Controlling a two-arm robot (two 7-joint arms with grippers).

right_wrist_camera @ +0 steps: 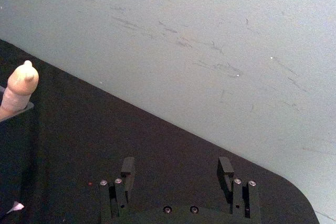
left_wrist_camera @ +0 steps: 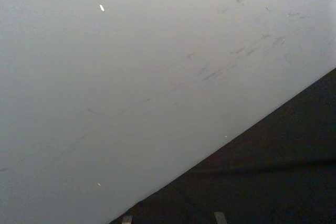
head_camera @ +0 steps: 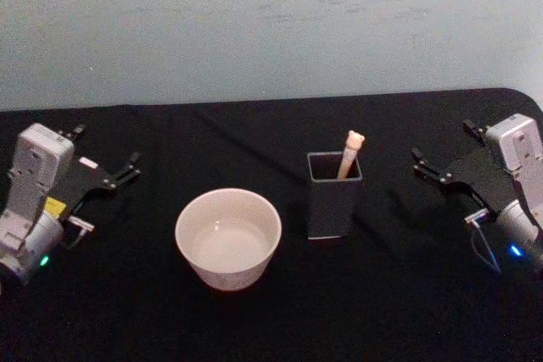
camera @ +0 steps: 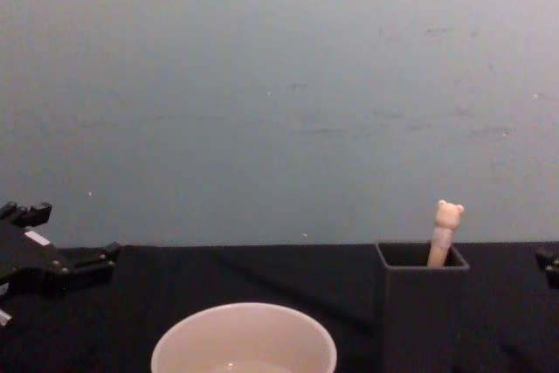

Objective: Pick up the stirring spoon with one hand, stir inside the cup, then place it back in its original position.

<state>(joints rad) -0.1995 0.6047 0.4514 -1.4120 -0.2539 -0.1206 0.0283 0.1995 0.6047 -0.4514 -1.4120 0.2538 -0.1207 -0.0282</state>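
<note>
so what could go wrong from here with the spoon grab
1. Just the bear-topped end of the stirring spoon stands above the dark holder, so the right gripper, open at the right, may pinch poorly or tip the narrow holder.
2. The cup sits close beside the holder; the carried spoon might knock its rim.
The left gripper idles open at the left.

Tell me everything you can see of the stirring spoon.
The stirring spoon stands handle-up in the dark grey square holder, slightly tilted, on the holder's right side. Its beige-pink handle and tiny bear head rise above the rim; the bowl is hidden inside. Nothing but the holder touches it. The holder stands to the right of the cream cup.
</note>
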